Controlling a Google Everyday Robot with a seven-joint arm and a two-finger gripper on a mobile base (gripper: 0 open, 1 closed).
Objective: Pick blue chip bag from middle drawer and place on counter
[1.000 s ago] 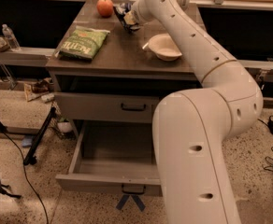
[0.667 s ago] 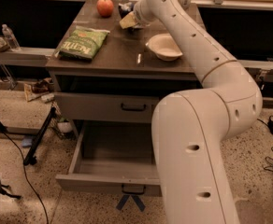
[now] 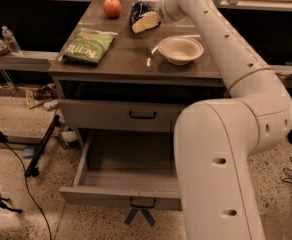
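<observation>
The blue chip bag [image 3: 139,9] stands at the back of the counter [image 3: 121,54], just right of a red apple. My gripper [image 3: 147,22] is at the bag's lower right side, touching or nearly touching it, with my arm reaching over the counter from the right. The middle drawer [image 3: 101,194] is pulled out below, and its grey tray is empty. Its black bar handle [image 3: 142,202] faces the front.
A green Kettle bag [image 3: 88,46] lies on the counter's left part. A white bowl [image 3: 180,49] sits at the right and a red apple [image 3: 112,7] at the back. A closed drawer [image 3: 142,115] is above the open one. Cables and a stand leg [image 3: 41,146] lie on the floor to the left.
The gripper has shifted slightly to the right at the back of the counter. The blue bag now shows more fully, upright, a little above and left of the gripper.
</observation>
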